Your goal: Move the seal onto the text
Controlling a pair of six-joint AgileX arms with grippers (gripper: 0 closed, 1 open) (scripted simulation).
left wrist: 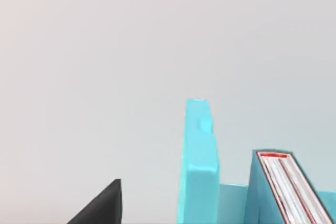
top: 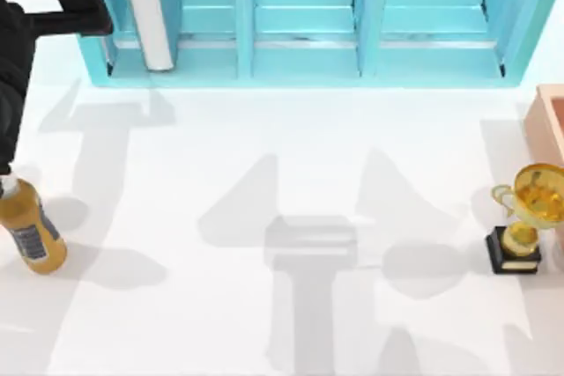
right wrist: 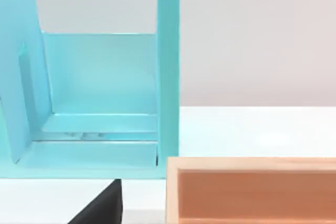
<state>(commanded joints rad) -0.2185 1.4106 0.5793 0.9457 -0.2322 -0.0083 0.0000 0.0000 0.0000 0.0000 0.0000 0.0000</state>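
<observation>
The seal and the text are both out of view. My left arm comes in at the top view's far left, and its black gripper (top: pixel 84 8) is raised beside the left end of the teal shelf unit (top: pixel 300 19). A black corner of that gripper (left wrist: pixel 100 207) shows in the left wrist view, facing the shelf's upright panels. A black corner of my right gripper (right wrist: pixel 100 204) shows in the right wrist view. It looks across the table at a shelf compartment (right wrist: pixel 100 103) and the tan box (right wrist: pixel 252 190).
A white-paged book (top: pixel 148 11) stands leaning in the shelf's left compartment. An orange bottle (top: pixel 33 228) stands at the left edge. A gold trophy (top: pixel 527 217) on a black base stands at the right, next to a tan open box (top: pixel 551 125). Arm shadows fall on the table's middle.
</observation>
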